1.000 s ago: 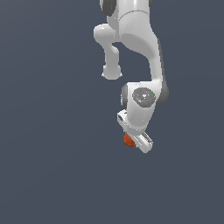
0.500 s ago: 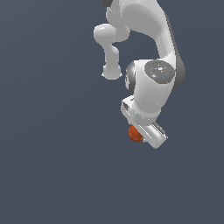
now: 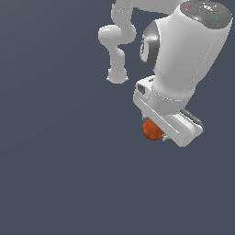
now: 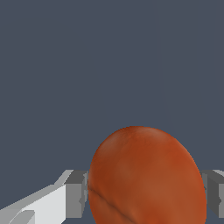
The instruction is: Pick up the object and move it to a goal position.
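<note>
- Orange-red ball point(image 3: 152, 129) in the exterior view sits tucked under the white gripper point(image 3: 161, 131), touching its underside; a second ago the arm looked much smaller and farther off, now it fills the upper right of this view, so it has swung up toward the camera with the ball riding along; that reads as the lift done and the carry under way; no goal marker shows against the grey backdrop.
- Orange-red fills the wrist view too; the ball point(image 4: 146, 177) sits squeezed between two grey fingers point(image 4: 76, 192), touching on both sides; the gripper point(image 4: 146, 192) is pinching it firmly, I'd judge.
</note>
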`<state>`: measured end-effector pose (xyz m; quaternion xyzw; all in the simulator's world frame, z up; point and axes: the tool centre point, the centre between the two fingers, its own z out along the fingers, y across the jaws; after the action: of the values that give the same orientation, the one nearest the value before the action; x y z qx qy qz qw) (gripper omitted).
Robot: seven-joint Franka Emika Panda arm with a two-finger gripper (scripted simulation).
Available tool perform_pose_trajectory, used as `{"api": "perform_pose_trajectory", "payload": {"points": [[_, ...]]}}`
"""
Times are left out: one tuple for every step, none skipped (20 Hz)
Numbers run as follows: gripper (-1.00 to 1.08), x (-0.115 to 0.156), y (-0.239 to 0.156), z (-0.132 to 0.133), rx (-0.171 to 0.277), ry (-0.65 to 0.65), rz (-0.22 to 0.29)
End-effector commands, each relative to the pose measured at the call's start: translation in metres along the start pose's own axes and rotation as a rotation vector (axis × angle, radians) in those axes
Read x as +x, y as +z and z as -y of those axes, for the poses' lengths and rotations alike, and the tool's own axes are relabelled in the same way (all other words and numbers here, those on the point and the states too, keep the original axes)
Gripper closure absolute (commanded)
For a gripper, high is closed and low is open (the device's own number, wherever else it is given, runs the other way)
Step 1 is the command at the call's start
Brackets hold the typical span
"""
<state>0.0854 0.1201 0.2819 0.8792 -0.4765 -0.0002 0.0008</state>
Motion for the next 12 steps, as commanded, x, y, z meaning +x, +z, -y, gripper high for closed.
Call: {"api": "perform_pose_trajectory", "payload": {"points": [[1.08, 0.0, -0.024, 0.005, 0.001, 0.0, -0.001], [1.08, 0.0, -0.031, 0.006, 0.001, 0.0, -0.001], [1.08, 0.0, -0.039, 0.008, 0.001, 0.0, -0.001], [1.08, 0.0, -0.046, 0.01, 0.001, 0.0, -0.001], [1.08, -0.001, -0.053, 0.011, 0.001, 0.0, -0.001], [1.08, -0.001, -0.059, 0.013, 0.001, 0.0, -0.001], [1.08, -0.001, -0.065, 0.014, 0.001, 0.0, -0.001], [1.08, -0.001, -0.071, 0.016, 0.001, 0.0, -0.001], [1.08, -0.001, -0.076, 0.017, 0.001, 0.0, -0.001], [1.08, -0.001, -0.081, 0.018, 0.001, 0.0, -0.001], [1.08, -0.001, -0.086, 0.02, 0.001, 0.0, -0.001], [1.08, -0.001, -0.091, 0.021, 0.001, -0.001, 0.0]]}}
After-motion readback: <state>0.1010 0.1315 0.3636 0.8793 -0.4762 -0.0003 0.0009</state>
